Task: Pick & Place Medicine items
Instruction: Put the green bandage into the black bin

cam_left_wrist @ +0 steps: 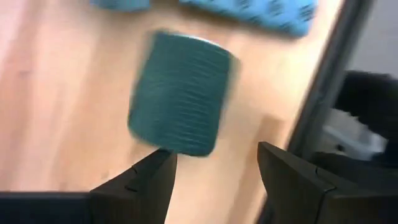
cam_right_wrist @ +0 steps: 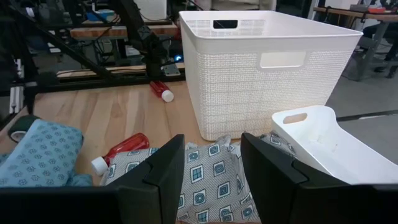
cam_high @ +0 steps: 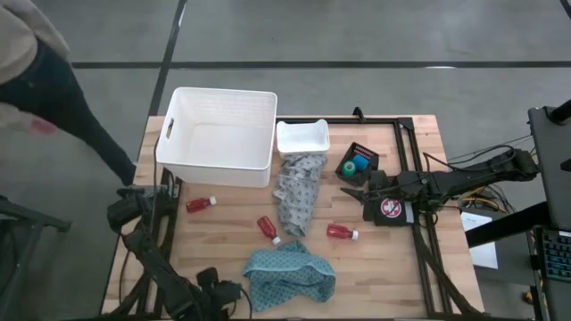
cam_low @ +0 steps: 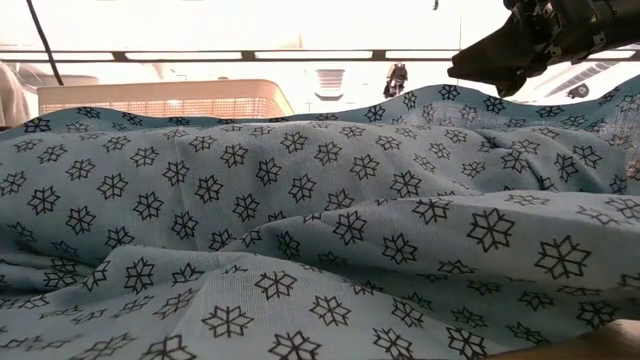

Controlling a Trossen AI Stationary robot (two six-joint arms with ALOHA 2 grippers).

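We find the left gripper (cam_left_wrist: 214, 171), jaws parted and empty, directly before a ribbed dark-green round container (cam_left_wrist: 180, 93) standing on the wooden table (cam_left_wrist: 56, 106) — nearer than the right gripper (cam_high: 350, 192).

Pale wooden table (cam_high: 393, 259), smooth with a visible grain, framed by matt black metal rails (cam_high: 419, 223). White plastic basket (cam_high: 219, 134) at 11 o'clock with woven-textured, perforated walls, beside a smooth, slightly glossy white plastic tray (cam_high: 303, 135); soft, creased printed cloths in grey (cam_high: 299, 192) and teal (cam_high: 290, 272). 3 glossy red plastic bottles (cam_high: 201, 204), (cam_high: 268, 227), (cam_high: 342, 233) with white caps, a ribbed green round container (cam_left_wrist: 180, 93), and matt black gripper fingers (cam_right_wrist: 161, 174).
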